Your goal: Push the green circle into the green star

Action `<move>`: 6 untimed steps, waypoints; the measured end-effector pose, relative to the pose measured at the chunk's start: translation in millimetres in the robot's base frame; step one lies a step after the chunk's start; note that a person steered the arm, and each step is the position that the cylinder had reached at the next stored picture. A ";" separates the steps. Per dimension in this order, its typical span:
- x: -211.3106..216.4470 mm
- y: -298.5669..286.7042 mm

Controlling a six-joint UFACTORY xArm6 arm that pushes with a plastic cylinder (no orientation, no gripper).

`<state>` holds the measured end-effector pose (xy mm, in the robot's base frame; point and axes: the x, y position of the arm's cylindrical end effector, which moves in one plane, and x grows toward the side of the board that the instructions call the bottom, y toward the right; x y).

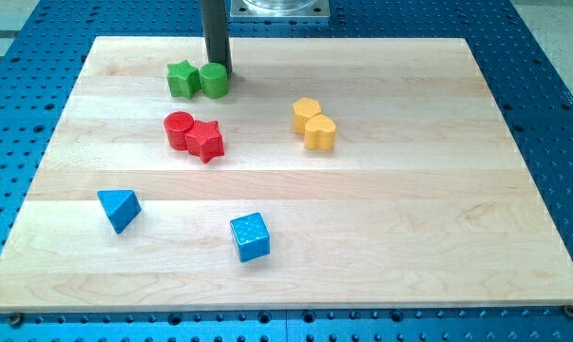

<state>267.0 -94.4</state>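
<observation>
The green circle (pixel 214 81) sits near the view's top, left of centre, on the wooden board (pixel 381 218). The green star (pixel 182 79) lies right beside it on its left, and the two touch. My tip (pixel 219 70) stands at the circle's upper right edge, touching it or very nearly so. The dark rod rises straight up from there to the view's top edge.
A red circle (pixel 179 128) and a red star (pixel 206 141) touch each other below the green pair. A yellow hexagon (pixel 306 113) and a yellow heart (pixel 319 133) sit right of centre. A blue triangle (pixel 119 209) and a blue cube (pixel 250 237) lie lower down.
</observation>
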 end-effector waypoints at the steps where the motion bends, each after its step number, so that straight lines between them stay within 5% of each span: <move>1: 7.6 33.4; 4: 41.9 18.3; 6: 74.0 120.5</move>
